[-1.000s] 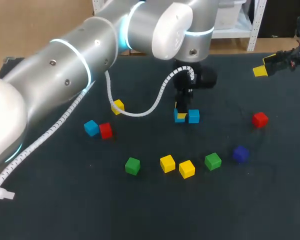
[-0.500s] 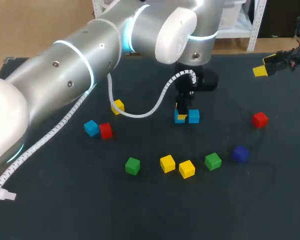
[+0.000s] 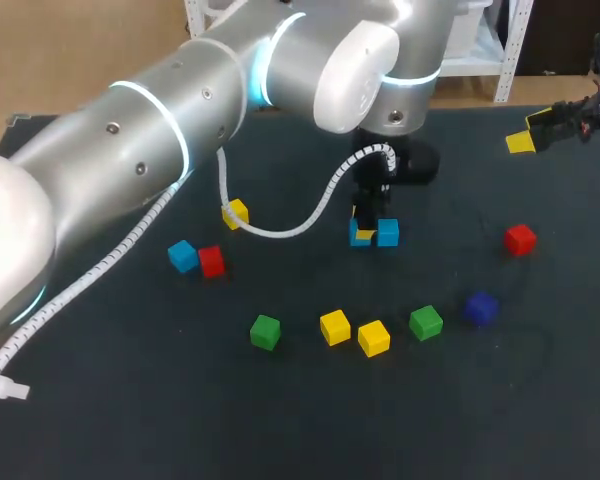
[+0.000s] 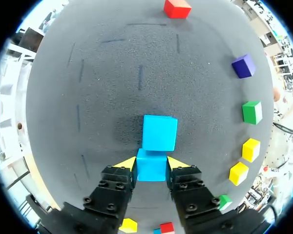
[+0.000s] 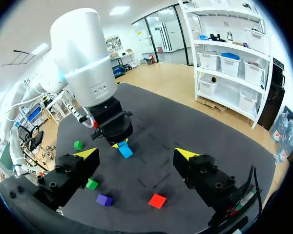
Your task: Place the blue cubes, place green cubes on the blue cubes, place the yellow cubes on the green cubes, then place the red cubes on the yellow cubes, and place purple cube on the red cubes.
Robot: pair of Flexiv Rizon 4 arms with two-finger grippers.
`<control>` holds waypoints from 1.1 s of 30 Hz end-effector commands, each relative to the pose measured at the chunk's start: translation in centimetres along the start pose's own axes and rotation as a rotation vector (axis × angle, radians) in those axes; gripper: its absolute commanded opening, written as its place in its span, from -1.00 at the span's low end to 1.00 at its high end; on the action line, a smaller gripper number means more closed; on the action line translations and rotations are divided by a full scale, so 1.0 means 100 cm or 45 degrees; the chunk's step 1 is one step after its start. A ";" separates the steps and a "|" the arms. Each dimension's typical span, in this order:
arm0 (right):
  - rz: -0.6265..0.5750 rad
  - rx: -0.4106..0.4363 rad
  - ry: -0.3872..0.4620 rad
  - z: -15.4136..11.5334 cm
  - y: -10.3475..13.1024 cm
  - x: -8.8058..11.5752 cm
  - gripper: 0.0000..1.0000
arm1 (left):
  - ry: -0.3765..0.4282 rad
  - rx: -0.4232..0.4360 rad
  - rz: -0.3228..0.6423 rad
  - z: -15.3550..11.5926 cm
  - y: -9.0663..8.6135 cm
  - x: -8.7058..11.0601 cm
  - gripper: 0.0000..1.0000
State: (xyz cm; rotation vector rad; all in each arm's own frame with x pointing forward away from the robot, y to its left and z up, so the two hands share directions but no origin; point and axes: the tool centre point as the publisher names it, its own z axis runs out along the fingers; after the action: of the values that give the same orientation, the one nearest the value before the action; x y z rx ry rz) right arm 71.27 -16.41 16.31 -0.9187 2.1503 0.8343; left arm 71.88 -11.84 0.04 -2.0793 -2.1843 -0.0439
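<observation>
My left gripper (image 4: 151, 162) is shut on a blue cube (image 4: 151, 168) in the middle of the dark table. A second blue cube (image 4: 159, 132) sits just ahead of the fingers, touching the held one. In the head view the pair stands side by side, the held blue cube (image 3: 360, 236) on the left and the other blue cube (image 3: 387, 233) on the right. My right gripper (image 3: 532, 131) hangs open and empty over the table's far right corner. In the right wrist view, its yellow tips (image 5: 88, 153) are spread wide.
A third blue cube (image 3: 183, 255) and a red cube (image 3: 211, 261) sit at the left, with a yellow cube (image 3: 236, 212) behind them. Nearer the front lie a green cube (image 3: 265, 331), two yellow cubes (image 3: 335, 327), another green cube (image 3: 426, 322) and a purple cube (image 3: 481, 308). A red cube (image 3: 520, 239) lies at the right.
My left arm's upper links have drifted slightly to the right. Its gripper and the blue cube stay where they were. The right arm is still.
</observation>
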 end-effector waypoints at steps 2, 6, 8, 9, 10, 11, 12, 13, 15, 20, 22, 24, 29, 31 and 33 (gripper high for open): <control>-0.002 -0.001 -0.003 0.000 0.000 0.000 1.00 | -0.001 -0.027 0.006 0.004 -0.001 0.002 -1.00; -0.002 -0.001 -0.003 0.000 0.000 0.000 1.00 | -0.006 -0.040 0.011 0.004 -0.001 0.002 -1.00; -0.002 -0.001 -0.003 0.000 0.000 0.000 1.00 | -0.011 -0.034 0.017 0.004 -0.002 0.002 -1.00; -0.002 -0.001 -0.003 0.000 0.000 0.000 1.00 | -0.016 -0.031 0.019 0.004 -0.002 0.002 -1.00; -0.002 -0.001 -0.003 0.000 0.000 0.000 1.00 | -0.017 -0.029 0.019 0.004 -0.003 0.002 -1.00; -0.002 -0.001 -0.003 0.000 0.000 0.000 1.00 | -0.024 -0.023 0.022 0.003 -0.003 0.002 -1.00; -0.002 -0.001 -0.003 0.000 0.000 0.000 1.00 | -0.027 -0.022 0.021 0.002 -0.003 0.002 -0.93; -0.002 -0.001 -0.003 0.000 0.000 0.000 1.00 | -0.029 -0.022 0.021 0.002 -0.002 0.003 -0.95; -0.002 -0.001 -0.003 0.000 0.000 0.000 1.00 | -0.039 -0.017 0.022 0.001 -0.001 0.004 -0.69; -0.002 -0.001 -0.003 0.000 0.000 0.000 1.00 | -0.053 -0.020 0.034 -0.001 0.000 0.006 1.00; -0.002 -0.001 -0.003 0.000 0.000 0.000 1.00 | -0.051 -0.020 0.038 -0.001 0.001 0.007 1.00; -0.002 -0.001 -0.003 0.000 0.000 0.000 1.00 | -0.050 -0.017 0.039 -0.001 0.001 0.007 1.00; -0.002 -0.001 -0.003 0.000 0.000 0.000 1.00 | -0.052 -0.022 0.033 -0.003 0.002 0.008 1.00; -0.002 -0.001 -0.003 0.000 0.000 0.000 1.00 | -0.054 -0.024 0.027 -0.003 0.003 0.008 1.00; -0.002 -0.001 -0.003 0.000 0.000 0.000 1.00 | -0.055 -0.021 0.021 -0.005 0.003 0.009 1.00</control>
State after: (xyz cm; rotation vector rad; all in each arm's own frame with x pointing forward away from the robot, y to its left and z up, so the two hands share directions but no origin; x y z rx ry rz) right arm 71.27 -16.41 16.31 -0.9187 2.1503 0.8343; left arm 72.33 -11.20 0.46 -2.1259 -2.1944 -0.0175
